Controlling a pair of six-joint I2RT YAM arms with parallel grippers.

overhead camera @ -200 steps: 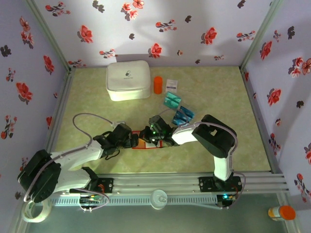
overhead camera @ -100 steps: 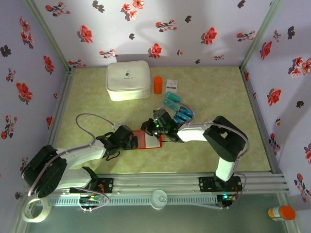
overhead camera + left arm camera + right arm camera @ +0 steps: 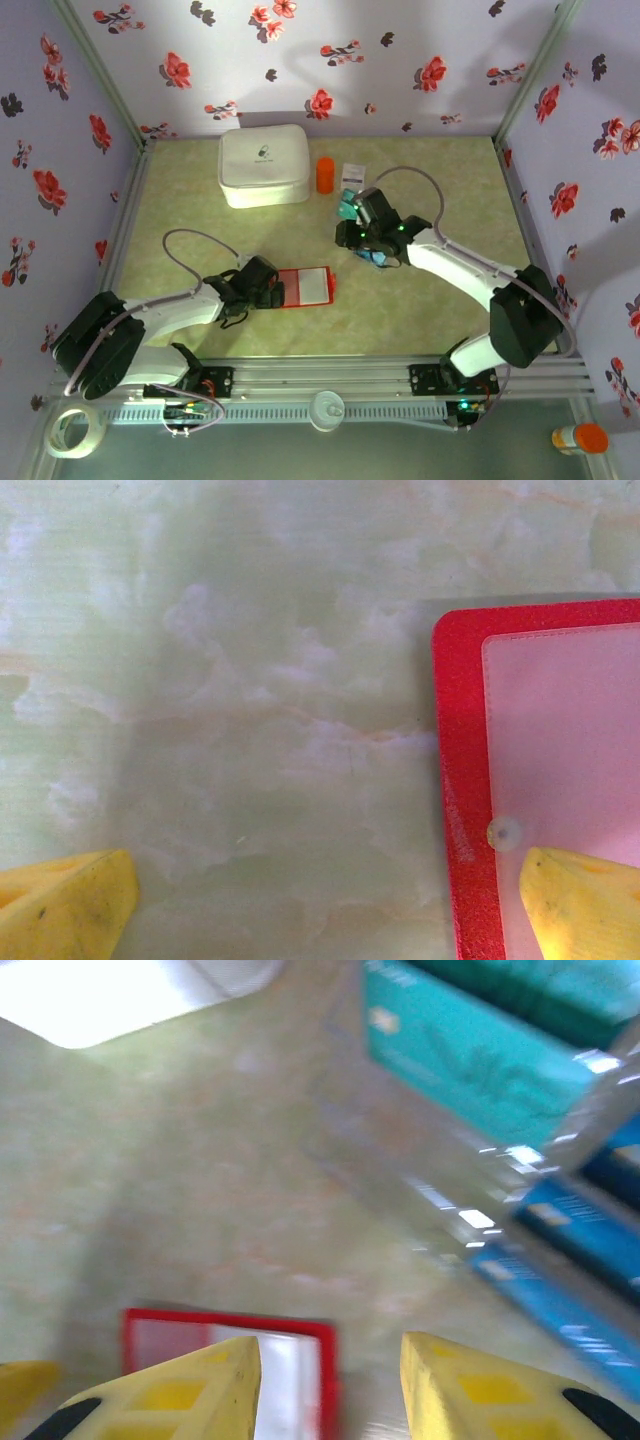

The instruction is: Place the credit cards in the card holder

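Right claw (image 3: 328, 1348), released like the left claw (image 3: 328, 865), just swung from card holder (image 3: 305, 286) toward 1 o'clock credit cards (image 3: 470, 1055), probably grabbing next.

We log two arms (image 3: 165, 318) with white shells and black joint blocks. The left hand (image 3: 263, 287) is black, and a thin grey cable (image 3: 185, 240) loops out just behind it. Its fingers (image 3: 62, 905) are plain yellow wedges with a few dark specks. The right hand (image 3: 356, 232) has the same black build, with green lights (image 3: 401, 227) glowing just behind it and a grey cable over its wrist. Its yellow fingertips (image 3: 190, 1388) carry black strips at the lower edges.
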